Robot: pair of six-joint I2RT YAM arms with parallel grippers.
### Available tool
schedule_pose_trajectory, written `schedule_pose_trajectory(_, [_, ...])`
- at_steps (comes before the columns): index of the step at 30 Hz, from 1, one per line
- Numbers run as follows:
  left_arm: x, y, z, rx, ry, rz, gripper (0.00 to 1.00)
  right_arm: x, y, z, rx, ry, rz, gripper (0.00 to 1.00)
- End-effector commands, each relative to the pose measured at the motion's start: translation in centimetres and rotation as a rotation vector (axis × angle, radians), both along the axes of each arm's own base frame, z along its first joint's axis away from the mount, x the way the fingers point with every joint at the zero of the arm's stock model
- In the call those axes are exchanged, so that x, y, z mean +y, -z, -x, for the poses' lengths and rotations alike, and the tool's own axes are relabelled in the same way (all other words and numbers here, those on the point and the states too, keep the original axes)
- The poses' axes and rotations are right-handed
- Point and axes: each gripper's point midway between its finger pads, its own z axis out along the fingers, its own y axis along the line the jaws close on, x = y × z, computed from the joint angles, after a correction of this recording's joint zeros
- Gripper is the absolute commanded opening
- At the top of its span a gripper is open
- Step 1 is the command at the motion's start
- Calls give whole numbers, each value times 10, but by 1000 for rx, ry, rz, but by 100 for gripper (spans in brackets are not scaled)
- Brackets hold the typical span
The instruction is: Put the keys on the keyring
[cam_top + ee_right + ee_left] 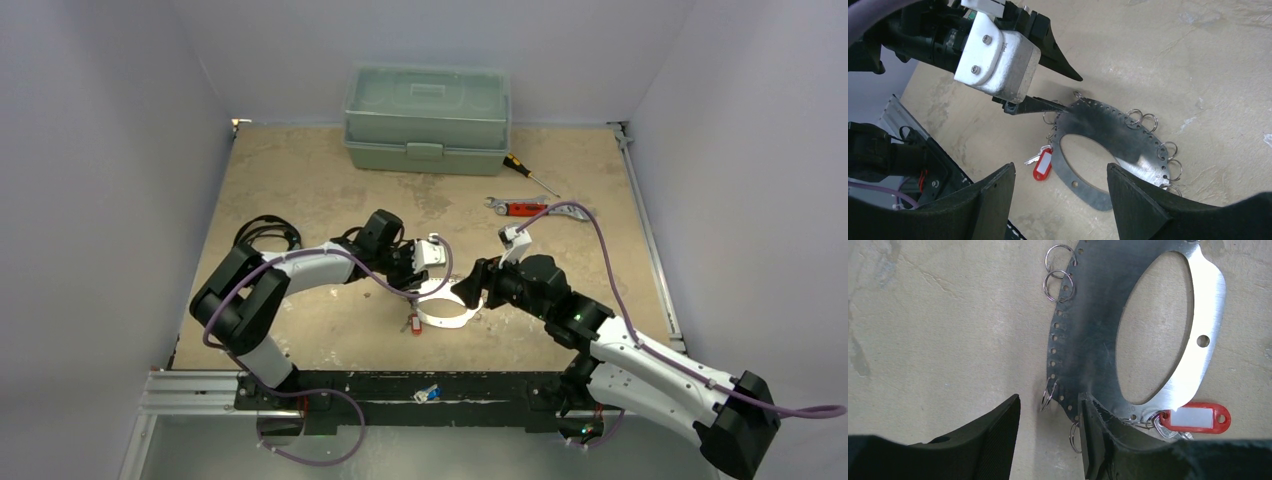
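The keyring (pixel 1098 315) is a flat oval metal plate with a row of holes and several small split rings (pixel 1058 286) along its edge. It lies on the table (pixel 330 190) between the arms (pixel 445 320). A key with a red tag (pixel 1195 417) hangs from its near end (pixel 1042 162). A blue-tagged key (pixel 430 393) lies on the black rail at the near edge. My left gripper (pixel 1048 425) is open, low over the plate's holed edge, one finger (pixel 1098 440) over the plate, a split ring in the gap. My right gripper (pixel 1060 185) hovers open above the plate (pixel 1098 125), holding nothing.
A green toolbox (pixel 427 118) stands at the back. A screwdriver (pixel 528 175) and a red-handled wrench (pixel 518 208) lie at the back right. A coiled black cable (pixel 265 233) sits at the left. White walls close in on both sides.
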Motion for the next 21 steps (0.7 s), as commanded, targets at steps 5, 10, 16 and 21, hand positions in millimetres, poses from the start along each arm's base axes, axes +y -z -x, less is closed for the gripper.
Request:
schedule_pose_trajectory(5, [-8,-46,-22,-117,26,120,45,3,-11,0,-40,-18,-37,71])
schedule_pose_trajectory(10, [-14,-31,-17,-22,127,75,41,1,-14,-1,-45,-10,-38,71])
schedule_pose_trajectory(16, [-13,-17,-7,31,180,48,38,-3,-15,0,-50,2,-40,71])
schedule_pose_trajectory(21, [-10,-14,-3,50,196,35,36,-3,-15,2,-49,0,-42,71])
